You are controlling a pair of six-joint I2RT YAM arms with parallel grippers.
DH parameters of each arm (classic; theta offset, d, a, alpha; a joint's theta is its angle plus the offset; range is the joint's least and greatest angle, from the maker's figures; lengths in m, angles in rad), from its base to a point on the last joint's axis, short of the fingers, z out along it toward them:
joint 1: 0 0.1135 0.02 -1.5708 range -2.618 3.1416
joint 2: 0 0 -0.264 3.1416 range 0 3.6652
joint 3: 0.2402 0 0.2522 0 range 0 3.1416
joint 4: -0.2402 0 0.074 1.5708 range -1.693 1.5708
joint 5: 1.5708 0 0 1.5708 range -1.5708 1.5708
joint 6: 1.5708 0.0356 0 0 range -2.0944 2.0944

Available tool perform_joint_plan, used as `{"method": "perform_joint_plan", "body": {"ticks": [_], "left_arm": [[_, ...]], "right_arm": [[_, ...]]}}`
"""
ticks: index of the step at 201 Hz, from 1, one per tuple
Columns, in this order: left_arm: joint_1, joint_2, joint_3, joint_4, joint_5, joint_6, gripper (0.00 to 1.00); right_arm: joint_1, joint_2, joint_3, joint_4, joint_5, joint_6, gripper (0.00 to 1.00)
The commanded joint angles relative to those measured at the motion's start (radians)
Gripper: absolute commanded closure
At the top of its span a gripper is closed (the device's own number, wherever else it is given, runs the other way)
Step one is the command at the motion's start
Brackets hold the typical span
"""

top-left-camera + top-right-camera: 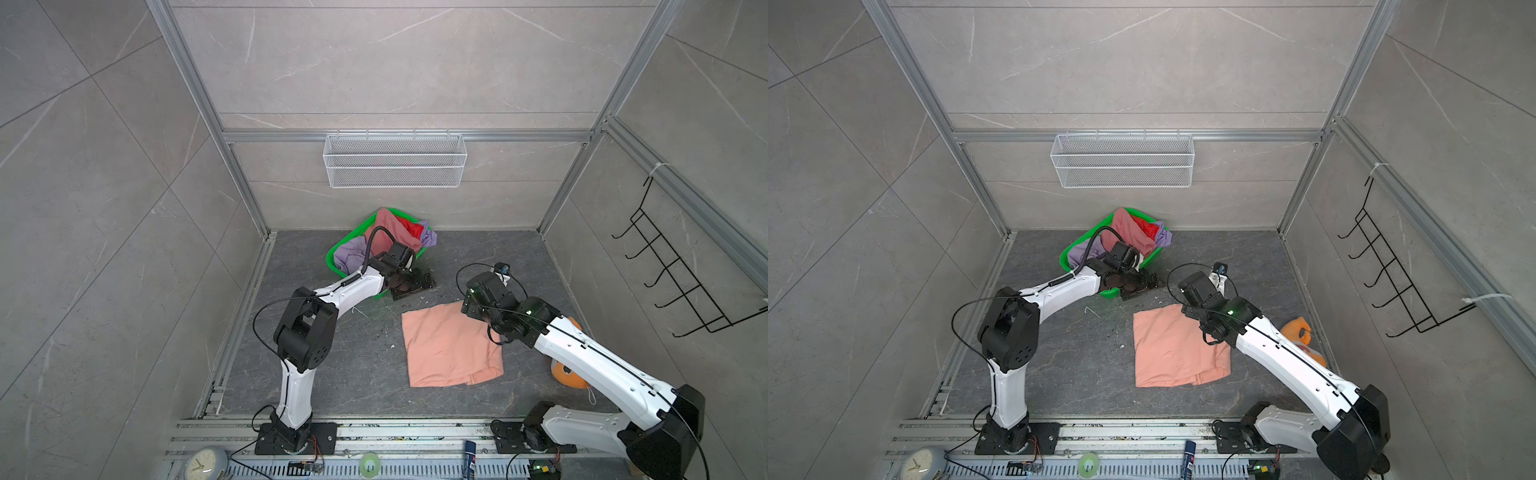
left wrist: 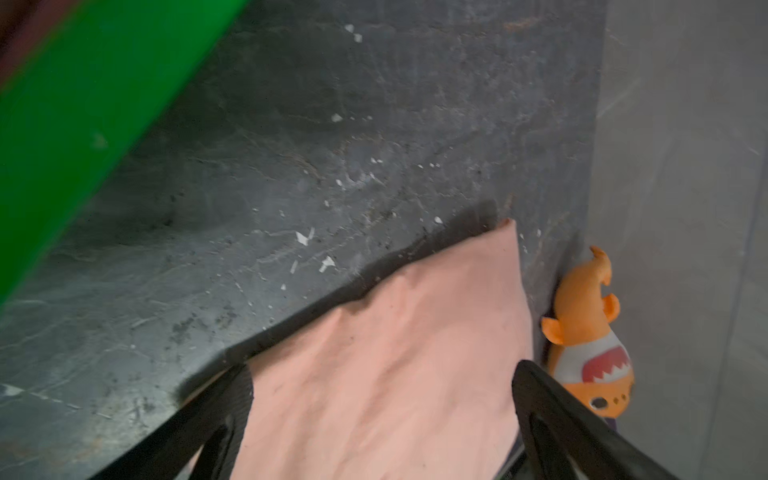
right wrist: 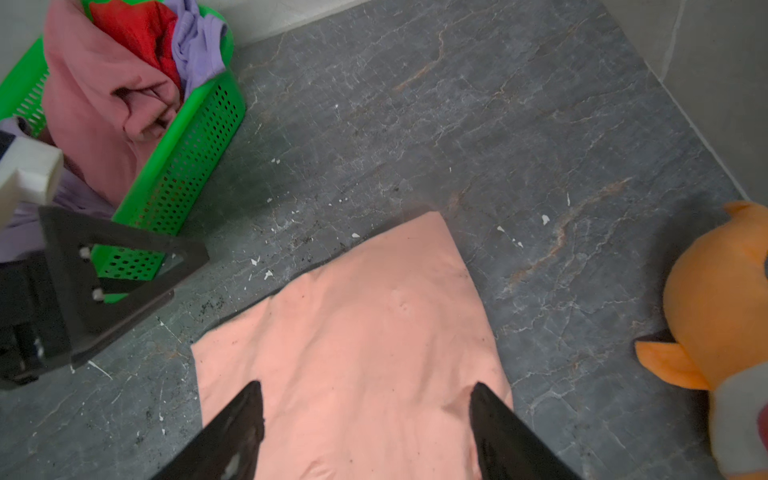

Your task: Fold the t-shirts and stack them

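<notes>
A peach-salmon t-shirt (image 1: 451, 347) (image 1: 1179, 347) lies folded flat on the dark table. Dusty pink (image 3: 95, 104), red (image 3: 133, 29) and lavender (image 3: 195, 45) t-shirts are heaped in the green basket (image 1: 332, 257). My right gripper (image 3: 368, 388) hovers open over the folded shirt's far right corner. One fingertip (image 3: 484, 399) rests at a small crease in the cloth. My left gripper (image 1: 419, 284) (image 2: 382, 370) is wide open, low beside the basket's near right corner, short of the shirt's far edge. Nothing sits between its fingers.
An orange plush toy (image 1: 567, 374) (image 3: 715, 311) lies against the right wall, a clear gap away from the shirt. A white wire basket (image 1: 395, 160) hangs on the back wall and a black hook rack (image 1: 673, 270) on the right wall. A clock (image 1: 201, 465) lies on the front rail.
</notes>
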Motion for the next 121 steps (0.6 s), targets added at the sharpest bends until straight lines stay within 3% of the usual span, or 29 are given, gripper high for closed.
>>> {"method": "perform_joint_plan", "body": {"ticks": [1,19,32,78,121], "left_arm": [[0.012,0.016,0.091,-0.079,-0.171,0.017,0.0],[0.02,0.038,0.119,-0.184,-0.349,0.06,0.0],[0.056,0.052,0.117,-0.226,-0.399,0.072,0.0],[0.209,0.018,0.025,-0.162,-0.466,0.139,0.0],[0.274,-0.03,-0.026,-0.041,-0.412,0.221,0.0]], "right_arm": [[-0.006,-0.036,-0.049,-0.042,-0.036,0.012,0.21],[-0.012,-0.048,-0.076,-0.051,-0.045,0.028,0.21],[-0.014,-0.052,-0.083,-0.059,-0.047,0.03,0.21],[-0.02,-0.053,-0.111,-0.044,-0.064,0.013,0.2],[-0.019,-0.005,-0.143,0.043,-0.141,-0.047,0.2]]}}
